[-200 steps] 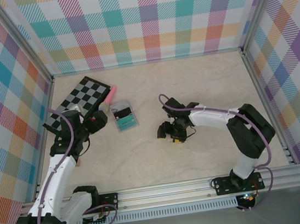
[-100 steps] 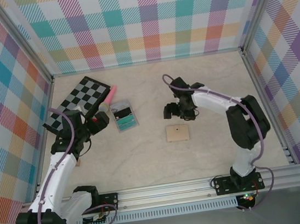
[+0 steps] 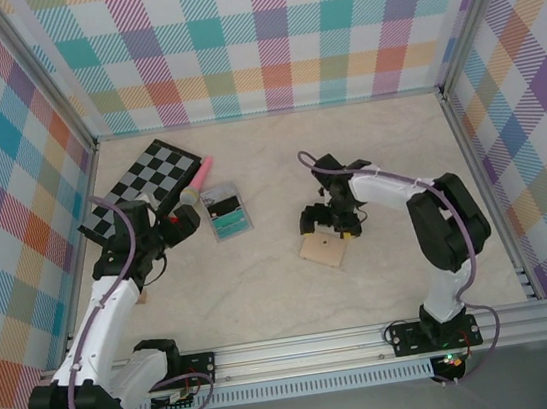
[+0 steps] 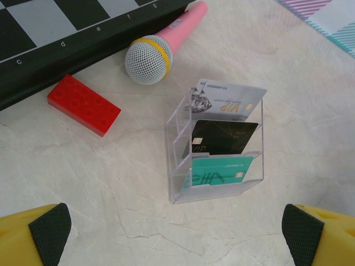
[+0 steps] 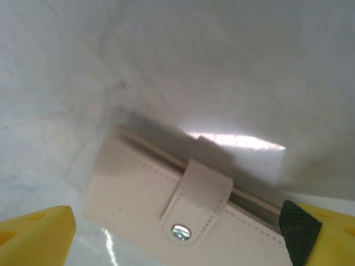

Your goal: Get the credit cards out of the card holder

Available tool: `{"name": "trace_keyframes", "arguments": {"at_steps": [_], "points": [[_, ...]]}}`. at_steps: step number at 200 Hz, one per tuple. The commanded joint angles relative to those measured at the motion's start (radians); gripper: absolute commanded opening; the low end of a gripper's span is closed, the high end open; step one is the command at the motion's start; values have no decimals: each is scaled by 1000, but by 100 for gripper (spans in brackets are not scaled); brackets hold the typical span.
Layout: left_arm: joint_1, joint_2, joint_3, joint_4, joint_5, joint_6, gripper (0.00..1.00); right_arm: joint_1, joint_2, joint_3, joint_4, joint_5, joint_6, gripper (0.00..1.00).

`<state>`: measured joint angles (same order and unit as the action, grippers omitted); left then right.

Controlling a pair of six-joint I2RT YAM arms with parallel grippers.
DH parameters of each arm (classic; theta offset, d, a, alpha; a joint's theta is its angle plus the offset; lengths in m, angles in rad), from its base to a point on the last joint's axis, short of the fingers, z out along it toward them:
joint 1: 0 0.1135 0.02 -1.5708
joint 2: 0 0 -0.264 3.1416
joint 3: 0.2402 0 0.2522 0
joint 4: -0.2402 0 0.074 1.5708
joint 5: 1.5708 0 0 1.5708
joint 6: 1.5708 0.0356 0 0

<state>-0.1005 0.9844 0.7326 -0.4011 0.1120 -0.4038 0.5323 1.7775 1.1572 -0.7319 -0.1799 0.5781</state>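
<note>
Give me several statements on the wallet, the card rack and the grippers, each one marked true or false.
The wallet is closed. True.
The right gripper grips the wallet. False: its jaws are open, and the wallet lies on the table.
The clear rack holds three cards. True.
The microphone is blue. False: it is pink.
The left gripper is open. True.

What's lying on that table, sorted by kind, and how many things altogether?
Chessboard: 1
Pink toy microphone: 1
Red building brick: 1
Clear card stand: 1
Cards in the stand: 3
Tan card holder: 1
Total: 8
</note>
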Motion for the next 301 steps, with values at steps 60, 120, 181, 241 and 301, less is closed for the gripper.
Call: {"name": "trace_keyframes", "arguments": {"at_steps": [60,120,181,241,301], "points": [[-27,112,64,-72,52,8,100,108,-133,-117,115,-91,176,86],[-100,206,40,-54,222,-127,93,97,-154,-106,52,-40,85,79],[-460,386,3,178,242,-414,72,98,-129,-128,60,-50,60,60],[-637,547,-1,401,236,-590,51,98,-106,-156,92,-69,65,52],[-667,654,1,457,276,-628,42,98,-87,-170,118,-88,66,45]]}}
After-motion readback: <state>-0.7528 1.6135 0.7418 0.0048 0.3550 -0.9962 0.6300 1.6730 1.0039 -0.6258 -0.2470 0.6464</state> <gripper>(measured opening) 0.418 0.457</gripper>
